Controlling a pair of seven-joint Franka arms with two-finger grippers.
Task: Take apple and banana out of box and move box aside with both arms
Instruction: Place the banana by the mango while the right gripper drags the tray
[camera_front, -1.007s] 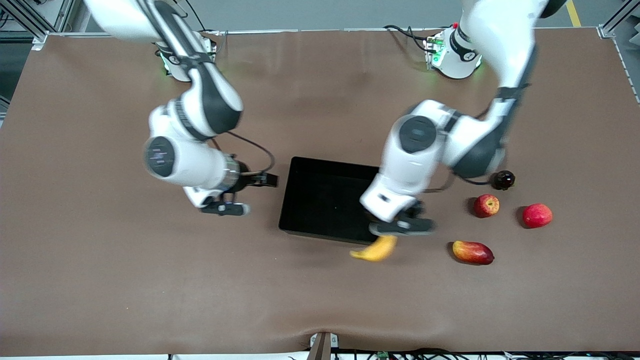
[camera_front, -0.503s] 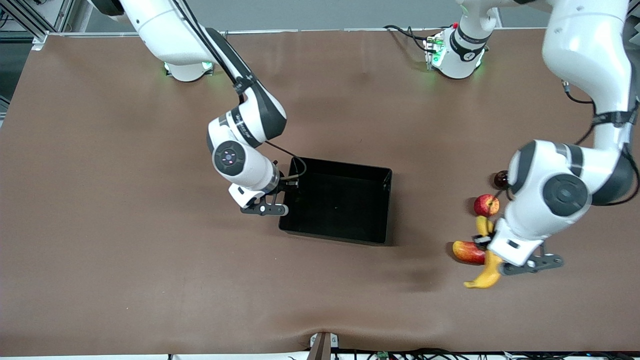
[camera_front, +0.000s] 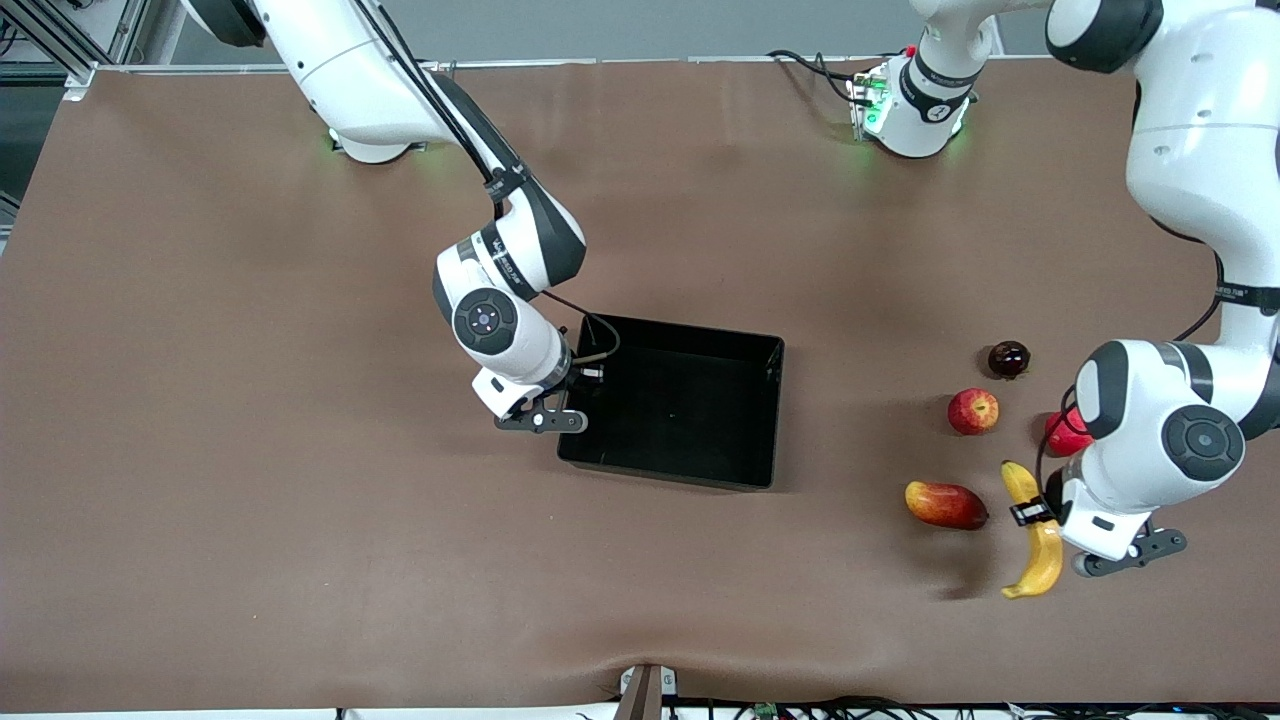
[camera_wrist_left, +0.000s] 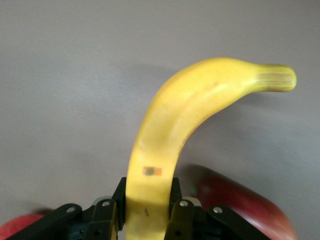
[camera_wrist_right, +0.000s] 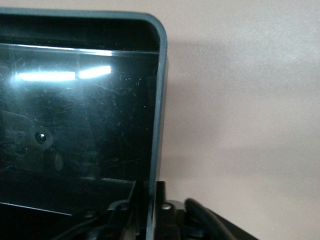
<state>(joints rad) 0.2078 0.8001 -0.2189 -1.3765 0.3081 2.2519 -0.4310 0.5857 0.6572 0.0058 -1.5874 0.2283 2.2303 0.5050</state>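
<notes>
Left tool pinching banana aloft; right tool clamped on tray wall.

We are seeing a matt brown table cover, possibly cloth, lying flat at its near edge. The black tray is looking like glossy, finely scratched plastic. The banana is showing smooth, waxy skin with a small sticker, the arms' shells glossy white.
</notes>
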